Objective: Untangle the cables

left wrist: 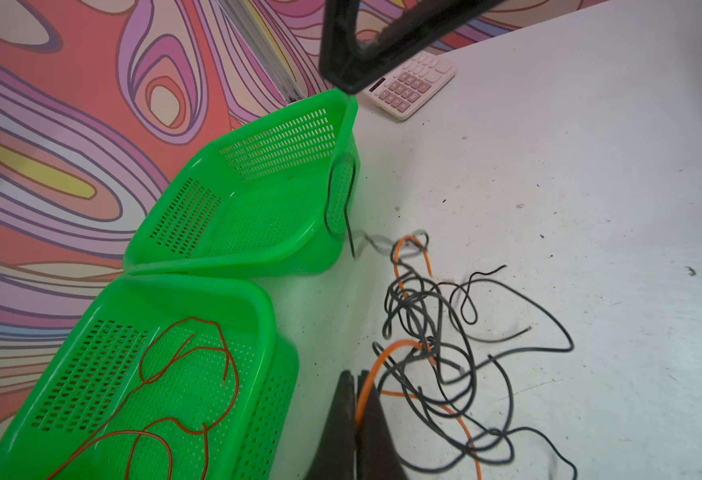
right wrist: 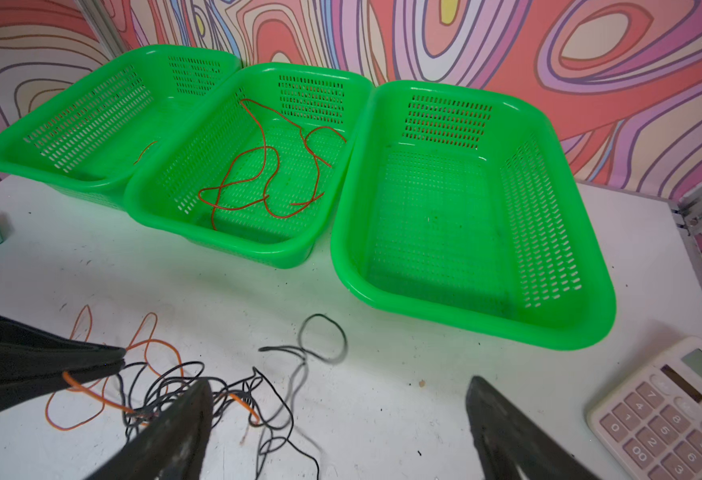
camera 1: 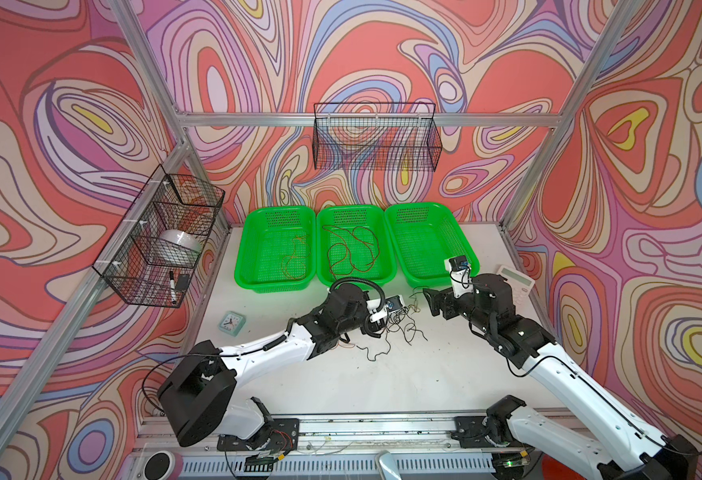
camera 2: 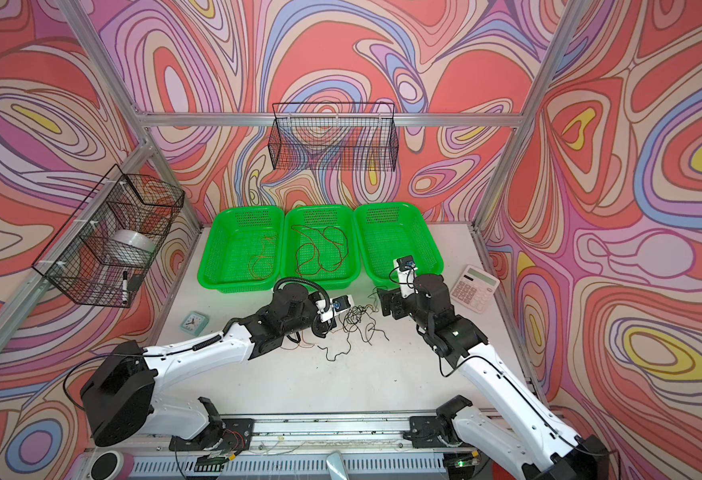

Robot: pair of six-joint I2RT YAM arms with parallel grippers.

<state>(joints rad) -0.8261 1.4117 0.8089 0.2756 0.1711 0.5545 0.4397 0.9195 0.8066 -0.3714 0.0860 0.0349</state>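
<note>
A tangle of black and orange cables (camera 1: 399, 328) (camera 2: 355, 322) lies on the white table between my two grippers. In the left wrist view my left gripper (left wrist: 359, 378) is shut on an orange cable (left wrist: 381, 360) that leads up into the knot of black cables (left wrist: 436, 316). The right wrist view shows my right gripper (right wrist: 341, 382) open well above the table, with nothing between its fingers, beside the tangle (right wrist: 199, 386) and a loose black loop (right wrist: 324, 336). Dark red-brown cables (camera 1: 351, 253) lie in the middle green basket (camera 1: 351, 209).
Three green baskets stand in a row at the back: the left one (camera 1: 278, 210) holds thin orange wires (camera 1: 295, 257) and the right one (camera 1: 417, 206) holds nothing. A calculator (camera 1: 515, 282) sits at the right edge and a small clock (camera 1: 231, 323) at the left. Wire baskets (camera 1: 162, 237) hang on the walls.
</note>
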